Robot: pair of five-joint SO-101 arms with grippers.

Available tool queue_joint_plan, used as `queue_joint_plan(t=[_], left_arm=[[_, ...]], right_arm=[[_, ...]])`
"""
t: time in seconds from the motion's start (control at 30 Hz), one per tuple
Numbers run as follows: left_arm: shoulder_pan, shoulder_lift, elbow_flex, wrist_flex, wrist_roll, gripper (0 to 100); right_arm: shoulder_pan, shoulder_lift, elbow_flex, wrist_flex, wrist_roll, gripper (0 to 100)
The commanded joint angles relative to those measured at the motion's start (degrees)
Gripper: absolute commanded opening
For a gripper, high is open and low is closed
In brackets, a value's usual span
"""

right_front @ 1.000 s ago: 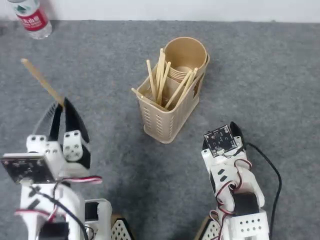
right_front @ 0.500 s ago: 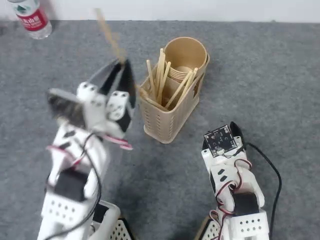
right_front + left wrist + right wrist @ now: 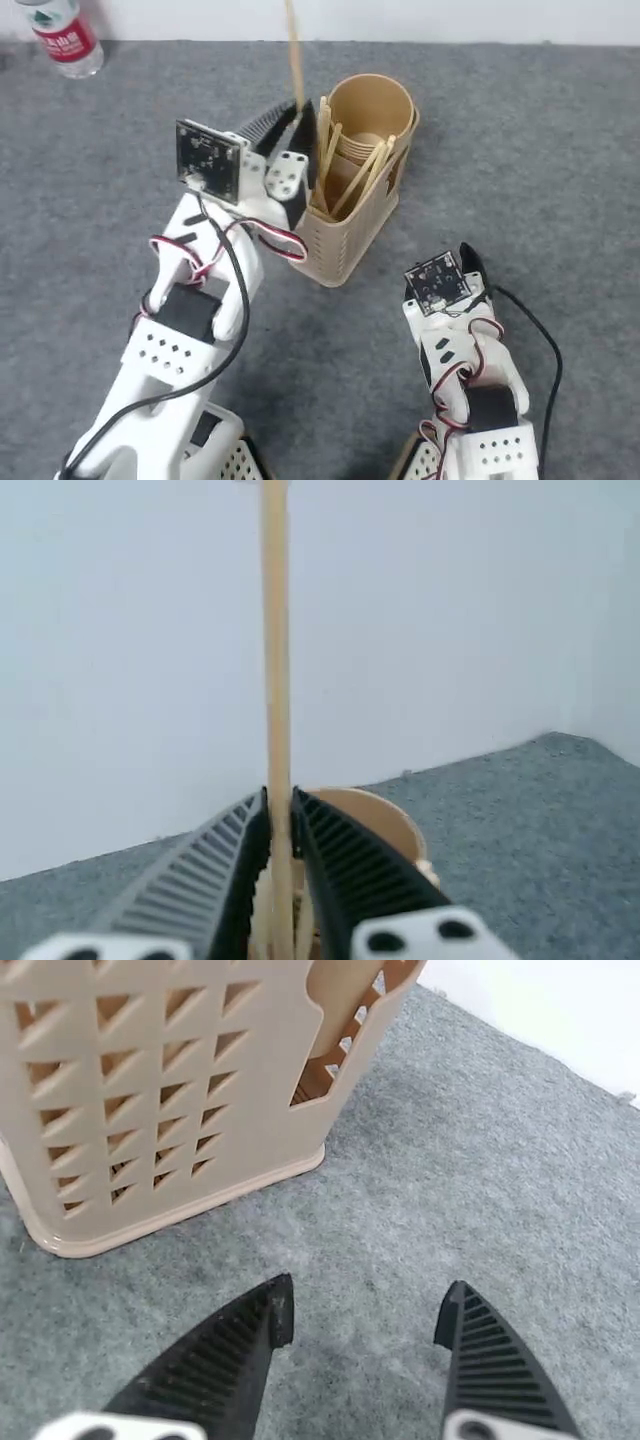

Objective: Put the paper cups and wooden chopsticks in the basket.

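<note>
The beige slotted basket (image 3: 345,235) stands mid-table with a stack of paper cups (image 3: 370,115) and several wooden chopsticks (image 3: 352,180) inside. My left gripper (image 3: 297,115) hovers at the basket's left rim, shut on one wooden chopstick (image 3: 293,55) that stands nearly upright. The left wrist view has that chopstick (image 3: 275,670) pinched between the black fingers (image 3: 340,855), with the cups' rim (image 3: 385,815) just beyond. My right gripper (image 3: 365,1325) is open low over the carpet, in front of the basket's wall (image 3: 150,1090), with nothing between its fingers.
A plastic bottle with a red label (image 3: 62,35) stands at the far left corner by the white wall. Grey carpet (image 3: 540,170) covers the table, with free room right of the basket. A black cable (image 3: 545,340) runs beside the right arm.
The left arm has swung right from the table's left side to the basket, carrying the chopstick, which has turned from slanted to nearly upright. The right arm has stayed still.
</note>
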Motion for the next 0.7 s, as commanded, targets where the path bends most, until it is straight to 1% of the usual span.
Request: queue_joint_plan(t=[0.0,0.13,0.2,0.3,0.37,0.43,0.6,0.67], left_arm=[[3.52,0.44,-0.31,-1.41,0.44,4],[4.22,0.0,-0.31,-1.41,0.7,10],[4.04,0.0,-0.31,-1.32,0.7,11],[3.16,-0.09,-1.1,2.02,0.26,11],[1.05,-0.09,-2.59,5.89,0.26,11],[-3.69,-0.09,-5.14,12.66,0.26,11],[-21.8,-0.09,-11.91,32.09,0.26,11],[-26.99,-0.09,-13.67,40.53,0.26,11]], right_arm=[[0.22,-0.57,1.05,-0.13,0.79,23.4],[0.22,-0.57,1.05,-0.13,0.88,23.4],[0.22,-0.57,1.05,-0.13,0.88,23.4],[0.13,-0.57,1.05,-0.13,0.88,23.4],[0.13,-0.57,1.05,-0.13,0.88,23.4],[0.13,-0.66,1.05,-0.13,0.88,23.4],[0.13,-0.66,1.05,-0.22,0.88,23.4],[0.13,-0.66,1.05,-0.22,0.79,23.4]])
